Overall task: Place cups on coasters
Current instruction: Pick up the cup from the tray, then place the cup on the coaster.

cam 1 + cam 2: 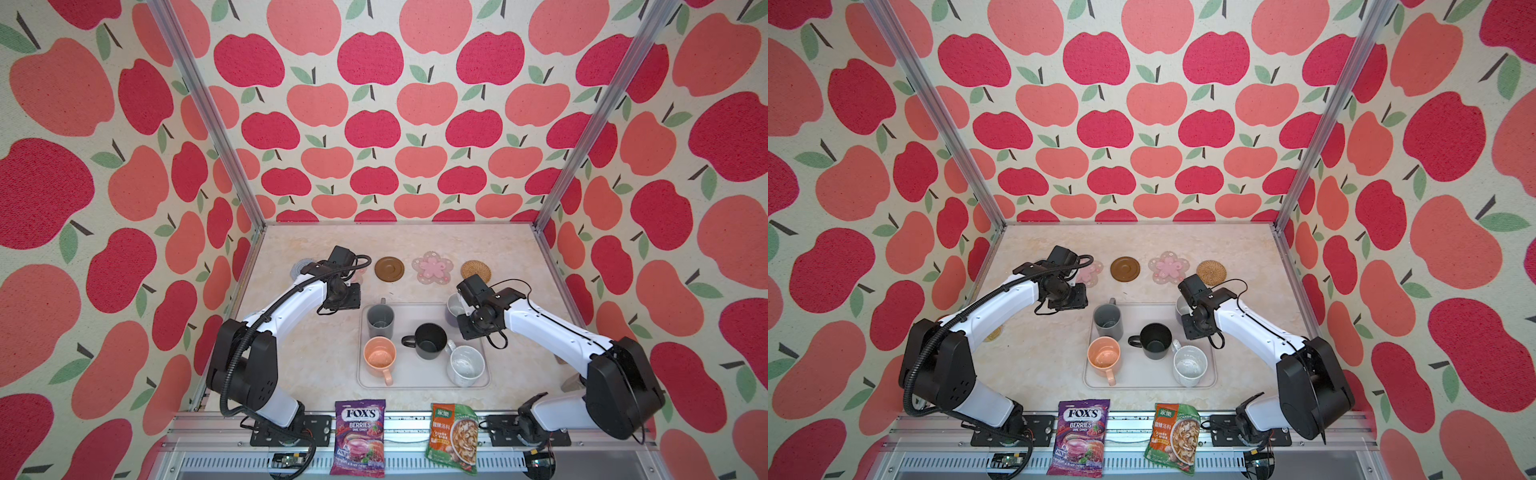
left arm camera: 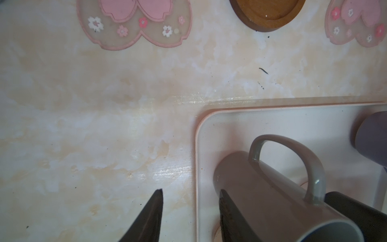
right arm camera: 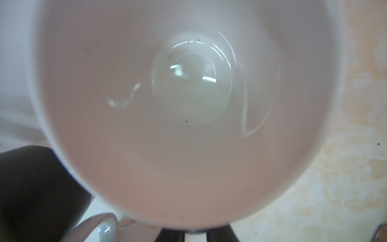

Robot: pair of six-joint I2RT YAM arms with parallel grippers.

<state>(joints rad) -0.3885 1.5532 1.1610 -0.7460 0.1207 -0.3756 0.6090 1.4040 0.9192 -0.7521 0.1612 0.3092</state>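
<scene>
apple-print walls | aluminium corner posts | cream marbled tabletop | soft even light

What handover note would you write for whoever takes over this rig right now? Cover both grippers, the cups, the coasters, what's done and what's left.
Left gripper: open, empty, beside the grey mug.
Right gripper: shut on the rim of the lavender mug, at the far right corner of the tray.
Peach mug, black mug, speckled white mug: also on the tray.
Coasters, far row, all bare: blue-grey coaster, pink flower coaster, brown disc, second pink flower coaster, rattan coaster.
Done: no cup placed. Left: all five.
</scene>
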